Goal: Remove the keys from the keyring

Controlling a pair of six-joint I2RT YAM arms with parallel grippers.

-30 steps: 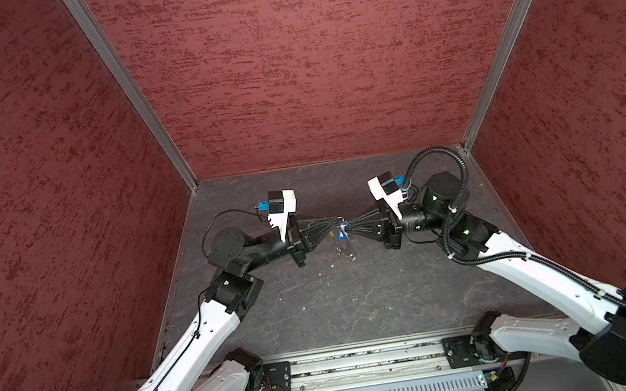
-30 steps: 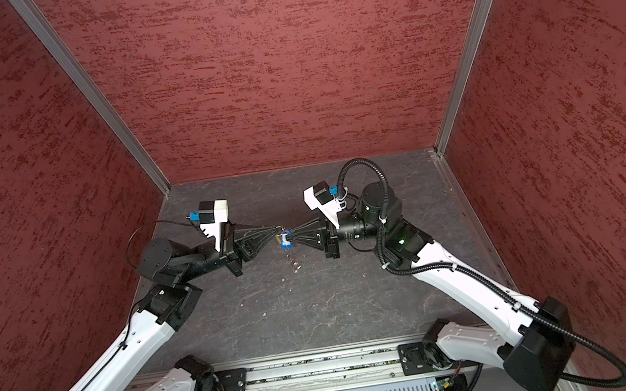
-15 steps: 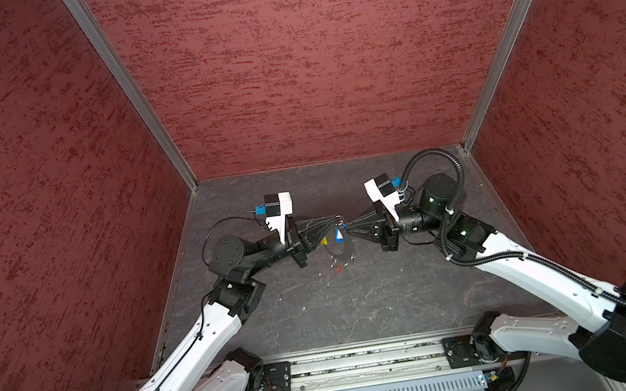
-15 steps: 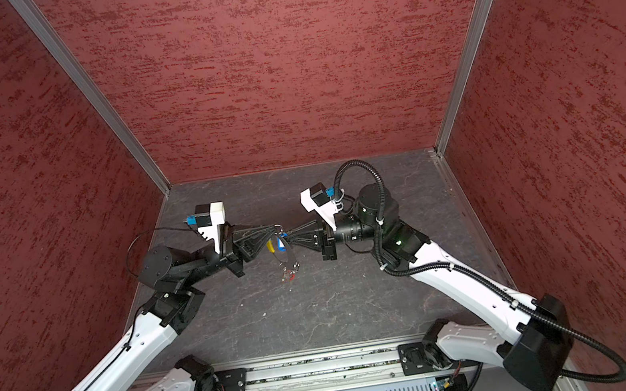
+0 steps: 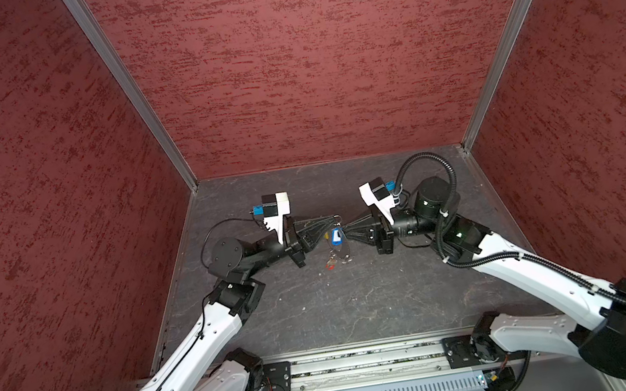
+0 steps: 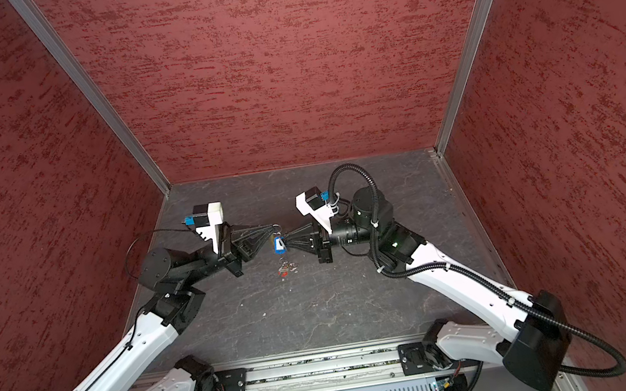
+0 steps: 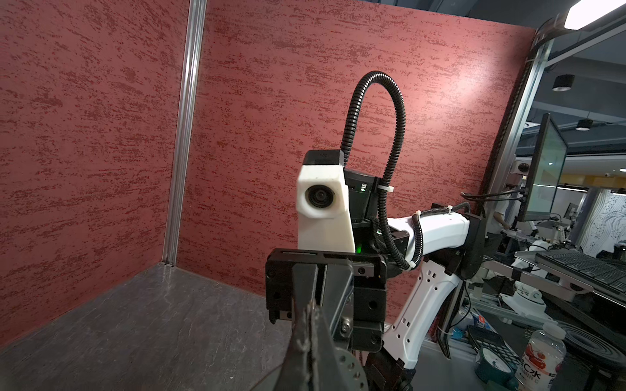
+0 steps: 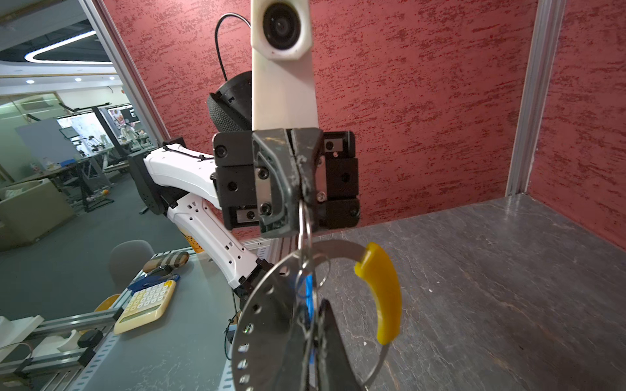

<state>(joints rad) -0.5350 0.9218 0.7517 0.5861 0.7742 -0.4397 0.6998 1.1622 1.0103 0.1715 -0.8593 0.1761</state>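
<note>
A: Where is the keyring (image 8: 264,298)?
B: Mid-air. It hangs from the clenched left claw (image 8: 298,182) by a small ring (image 8: 300,226), long axis 12 to 6 o'clock in both top views.
A: The right claw (image 5: 345,227)?
B: Almost closed, seemingly pinching the blue tag (image 5: 335,236). Light, stiff, slippery wire — it will swing, so hold the tag's flat faces.

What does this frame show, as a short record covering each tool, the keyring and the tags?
left tool: shut on a small silvery ring, raised above the table
right tool: shut, apparently on the blue plastic key tag
keyring: large silvery wire loop with curved yellow plastic segment, hanging below the left tool
red plastic key tag: hanging above the dark grey table, small silvery metal pieces beside it, still on the loop
task state: blue tag not yet clear of the loop
</note>
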